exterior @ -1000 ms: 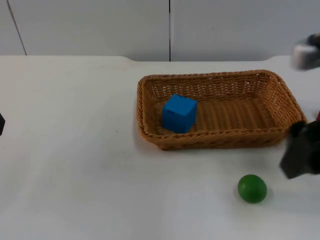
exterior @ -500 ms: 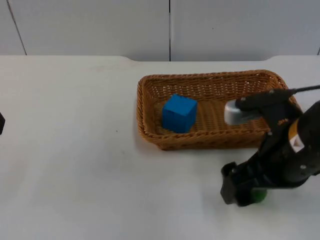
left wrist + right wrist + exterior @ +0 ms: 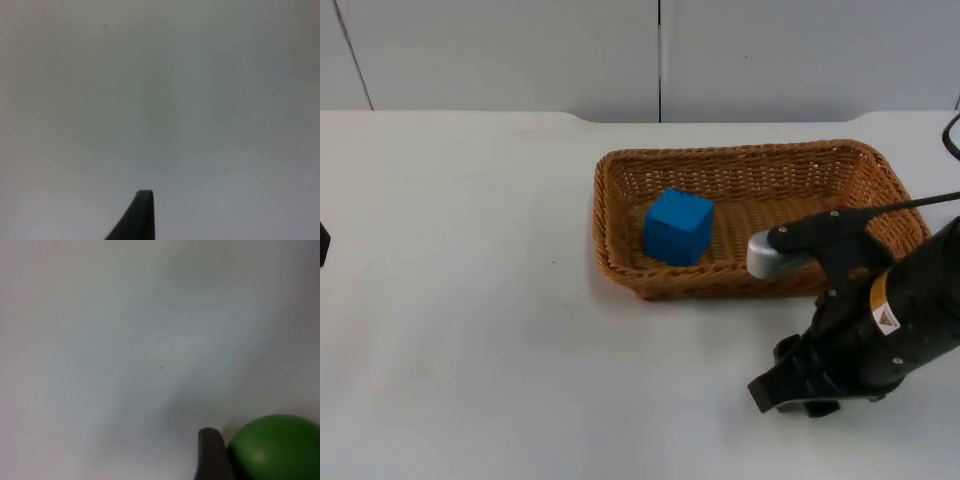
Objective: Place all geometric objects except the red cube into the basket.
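The right claw (image 3: 798,392) sits low over the desk (image 3: 470,300), near of the basket (image 3: 620,262); whether it is open cannot be told. The green ball (image 3: 277,447) lies just beside its fingertip (image 3: 212,455). The left arm waits at the far left.

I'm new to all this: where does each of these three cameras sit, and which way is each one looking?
Top view: fixed above, looking down and forward at the white table, the basket with the blue cube, and the right arm with the right gripper low in front of the basket.
Left wrist view: on the waiting left arm, facing bare table; one black fingertip shows.
Right wrist view: on the right arm, facing the table; a fingertip beside the green ball.
Shared: all see the table.
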{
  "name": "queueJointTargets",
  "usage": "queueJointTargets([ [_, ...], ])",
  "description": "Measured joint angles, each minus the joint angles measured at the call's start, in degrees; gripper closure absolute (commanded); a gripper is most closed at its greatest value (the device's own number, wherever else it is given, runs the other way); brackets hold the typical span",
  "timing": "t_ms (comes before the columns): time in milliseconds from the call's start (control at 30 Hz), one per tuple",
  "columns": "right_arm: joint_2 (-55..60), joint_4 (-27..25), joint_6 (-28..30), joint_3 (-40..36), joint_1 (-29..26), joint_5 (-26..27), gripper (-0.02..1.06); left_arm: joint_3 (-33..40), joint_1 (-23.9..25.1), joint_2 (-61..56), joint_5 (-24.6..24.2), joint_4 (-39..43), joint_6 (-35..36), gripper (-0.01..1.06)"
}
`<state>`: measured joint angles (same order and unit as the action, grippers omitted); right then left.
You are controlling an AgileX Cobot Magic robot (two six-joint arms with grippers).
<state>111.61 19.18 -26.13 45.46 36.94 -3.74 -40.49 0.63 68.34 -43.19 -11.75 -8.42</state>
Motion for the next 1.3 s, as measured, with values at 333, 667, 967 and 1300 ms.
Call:
queueJointTargets([
  [333,-8.30,1.33,0.12,0.00,0.00,-8.48,1.04,0.00,0.00,0.00,0.21,0.00,0.00,0.00],
  [667,-28.56,2.89,0.24,0.00,0.00,-22.10,1.05,0.00,0.00,0.00,0.21,0.10,0.00,0.00],
  [967,-31.14,2.98,0.24,0.00,-0.68,-22.61,1.05,0.00,0.00,0.00,0.32,0.10,0.00,0.00],
  [1300,-24.77,3.01,2.41,6.09,-8.33,-21.72,1.05,0.00,0.00,0.00,0.56,0.10,0.00,0.00],
])
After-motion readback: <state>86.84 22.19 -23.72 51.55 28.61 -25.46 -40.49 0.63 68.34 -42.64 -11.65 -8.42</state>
